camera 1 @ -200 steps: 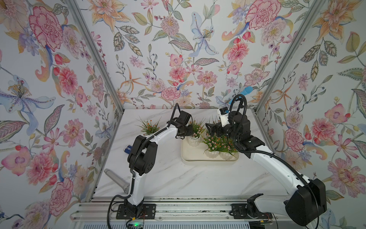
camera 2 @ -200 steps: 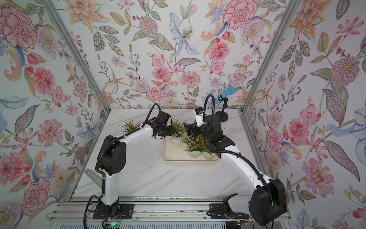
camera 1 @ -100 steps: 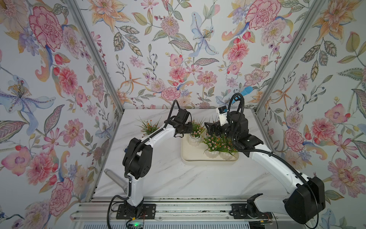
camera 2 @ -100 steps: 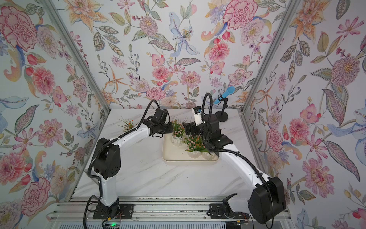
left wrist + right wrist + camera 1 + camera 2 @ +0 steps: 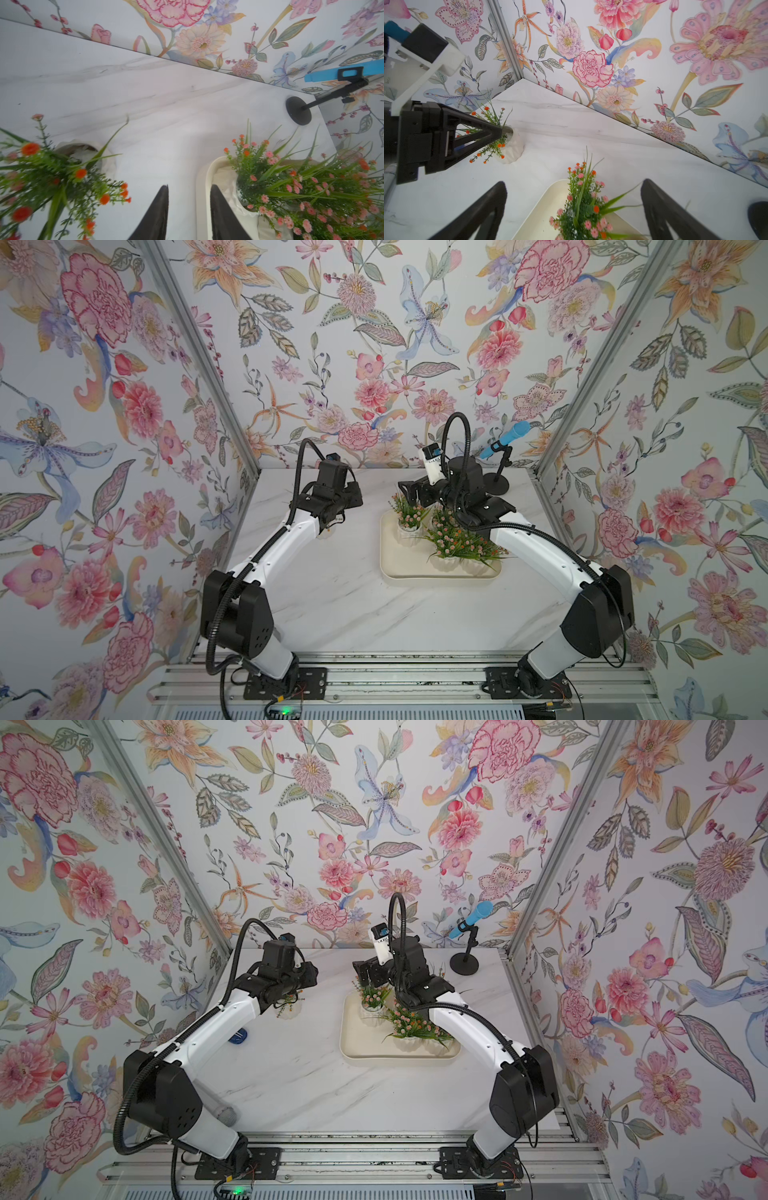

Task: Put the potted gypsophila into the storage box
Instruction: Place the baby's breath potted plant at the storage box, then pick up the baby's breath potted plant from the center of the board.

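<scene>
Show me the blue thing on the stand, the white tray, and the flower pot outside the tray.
blue thing (image 5: 513,433): in a top view, middle of its tube.
white tray (image 5: 400,562): in a top view, bare floor.
flower pot outside the tray (image 5: 515,149): right wrist view, white ribbed side.

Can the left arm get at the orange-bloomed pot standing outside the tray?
Probably yes: the orange-bloomed pot stands on open table right beside the left pincer, jaws apart and empty, nothing between them.
</scene>
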Robot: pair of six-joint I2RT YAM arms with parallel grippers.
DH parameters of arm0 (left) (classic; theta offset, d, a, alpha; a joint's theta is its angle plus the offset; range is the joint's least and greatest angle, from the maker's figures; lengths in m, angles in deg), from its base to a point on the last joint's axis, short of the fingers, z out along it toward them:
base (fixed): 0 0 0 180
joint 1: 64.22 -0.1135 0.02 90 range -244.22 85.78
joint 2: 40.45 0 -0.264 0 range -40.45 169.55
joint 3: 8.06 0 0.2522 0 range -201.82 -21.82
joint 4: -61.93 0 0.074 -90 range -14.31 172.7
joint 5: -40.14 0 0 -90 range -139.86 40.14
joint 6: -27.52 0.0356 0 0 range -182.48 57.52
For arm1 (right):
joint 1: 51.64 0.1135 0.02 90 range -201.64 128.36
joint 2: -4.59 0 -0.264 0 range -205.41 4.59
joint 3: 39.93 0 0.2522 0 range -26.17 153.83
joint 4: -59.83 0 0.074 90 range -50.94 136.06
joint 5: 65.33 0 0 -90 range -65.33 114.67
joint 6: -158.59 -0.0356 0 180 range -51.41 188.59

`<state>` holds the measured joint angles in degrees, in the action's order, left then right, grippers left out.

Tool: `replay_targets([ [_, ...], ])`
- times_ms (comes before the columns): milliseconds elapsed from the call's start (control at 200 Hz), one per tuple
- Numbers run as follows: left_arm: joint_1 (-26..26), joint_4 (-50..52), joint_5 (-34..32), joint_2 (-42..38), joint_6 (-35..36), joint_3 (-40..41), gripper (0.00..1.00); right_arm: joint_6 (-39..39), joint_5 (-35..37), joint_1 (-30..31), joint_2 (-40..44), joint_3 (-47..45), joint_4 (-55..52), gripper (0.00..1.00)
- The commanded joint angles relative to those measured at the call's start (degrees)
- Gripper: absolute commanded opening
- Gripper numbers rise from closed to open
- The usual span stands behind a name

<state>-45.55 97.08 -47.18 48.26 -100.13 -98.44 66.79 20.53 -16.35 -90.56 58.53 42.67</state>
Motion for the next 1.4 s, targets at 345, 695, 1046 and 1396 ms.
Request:
replay_targets([
  [345, -20.47, 2.37, 8.13, -9.25, 4.59, 12.21, 0.36, 0.06, 8.81, 12.47, -18.46, 26.28, -8.97, 1.00],
  [695, -30.26, -2.57, 16.11, -6.66, 6.21, 20.64, 0.36, 11.35, 19.31, 22.27, -29.93, 42.02, -15.02, 1.00],
  [1046, -36.24, -6.80, 23.49, 3.80, 9.38, 20.13, 0.38, 14.03, 23.93, 25.25, -33.69, 46.90, -15.24, 1.00],
  [1396, -36.00, -9.08, 30.43, 7.79, 9.96, 16.82, 0.42, 13.14, 26.64, 25.48, -35.06, 48.91, -15.49, 1.00],
])
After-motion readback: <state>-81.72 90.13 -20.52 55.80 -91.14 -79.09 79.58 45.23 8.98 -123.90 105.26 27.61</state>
